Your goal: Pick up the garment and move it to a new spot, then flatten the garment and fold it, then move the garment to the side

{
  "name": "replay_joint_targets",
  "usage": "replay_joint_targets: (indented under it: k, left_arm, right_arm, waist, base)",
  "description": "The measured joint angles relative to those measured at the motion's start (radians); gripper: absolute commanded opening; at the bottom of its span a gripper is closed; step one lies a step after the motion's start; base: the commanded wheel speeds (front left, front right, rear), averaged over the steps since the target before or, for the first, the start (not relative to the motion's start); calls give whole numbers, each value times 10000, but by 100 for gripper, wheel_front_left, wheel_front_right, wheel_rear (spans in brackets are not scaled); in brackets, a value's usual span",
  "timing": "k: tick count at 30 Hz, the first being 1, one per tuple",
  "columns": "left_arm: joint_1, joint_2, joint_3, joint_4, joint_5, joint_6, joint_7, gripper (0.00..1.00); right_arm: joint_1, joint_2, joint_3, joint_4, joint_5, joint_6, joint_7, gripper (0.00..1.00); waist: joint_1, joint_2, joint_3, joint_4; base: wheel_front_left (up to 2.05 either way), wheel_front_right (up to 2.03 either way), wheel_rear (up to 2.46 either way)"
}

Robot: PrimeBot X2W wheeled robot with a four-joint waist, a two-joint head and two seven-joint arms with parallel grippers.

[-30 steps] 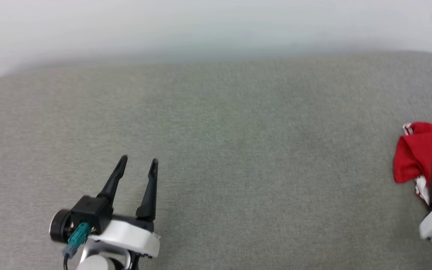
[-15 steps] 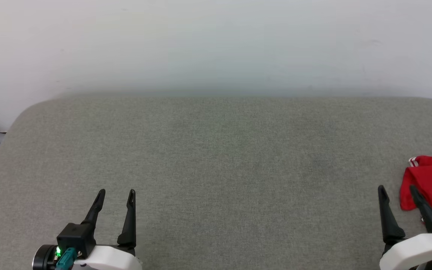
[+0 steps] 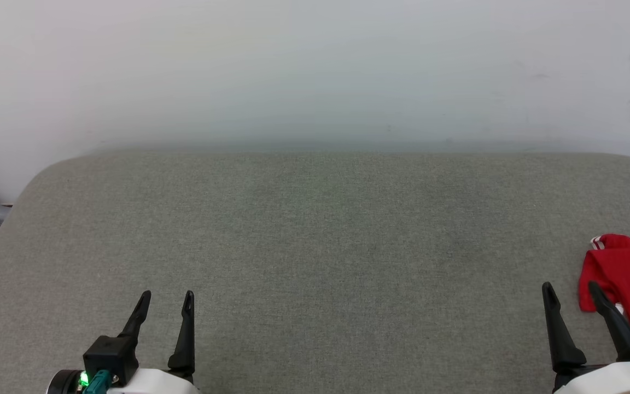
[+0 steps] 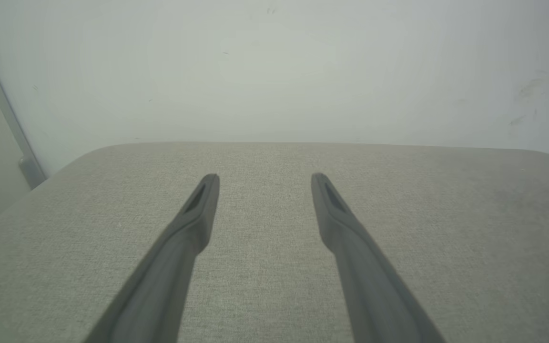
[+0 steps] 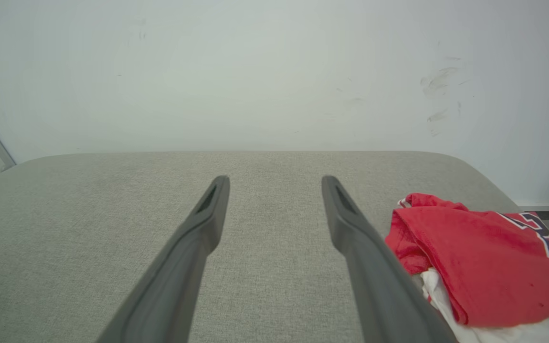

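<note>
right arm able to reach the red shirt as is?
Probably yes. The right gripper is open, and the shirt lies loosely folded close by on its right side on the grey pad, with nothing between them.

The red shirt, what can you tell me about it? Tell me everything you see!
The shirt is bright red, soft-looking cloth, with a white part underneath, red-and-white striped trim at one edge and black letters outlined in white. It lies loosely folded in layers, not spread flat, at the right end of the grey cloth-covered surface, and part of it runs off the picture. The open right gripper is just beside it, not holding it.
</note>
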State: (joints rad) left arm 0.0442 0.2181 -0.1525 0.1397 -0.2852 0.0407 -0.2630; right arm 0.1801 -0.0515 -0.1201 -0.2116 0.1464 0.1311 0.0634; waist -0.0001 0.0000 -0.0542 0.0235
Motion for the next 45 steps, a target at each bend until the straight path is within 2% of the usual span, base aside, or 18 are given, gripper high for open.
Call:
replay_joint_targets:
  k: [20,21,25,37,38,45]
  left_arm:
    - [-106,-307,313,251,297,-328,0,100]
    - [-95,-345,320,284,280,-330,2,0]
    - [102,-456,301,608,98,-334,105,0]
    - [-46,-665,665,685,-2021,-546,692,0]
    - [-98,-700,746,698,-2514,-583,823,0]
    - [-216,-773,945,732,-3591,-679,1108,0]
  right_arm:
    - [-120,0,36,280,63,0,-115,100]
    - [-112,2,46,322,67,2,-111,0]
    - [1,17,61,715,217,2,-84,0]
    - [-299,21,61,1329,2539,2,4,0]
    - [-425,21,61,1463,3070,0,36,0]
    - [-638,21,59,1783,4226,0,79,0]
  waist:
    - [1,0,140,69]
    - [2,0,144,73]
    - [3,0,152,68]
    - [3,0,193,38]
    - [3,0,203,31]
    - [3,0,226,14]
  base:
    - [0,0,0]
    - [0,0,0]
    - [0,0,0]
    - [0,0,0]
    - [0,0,0]
    - [0,0,0]
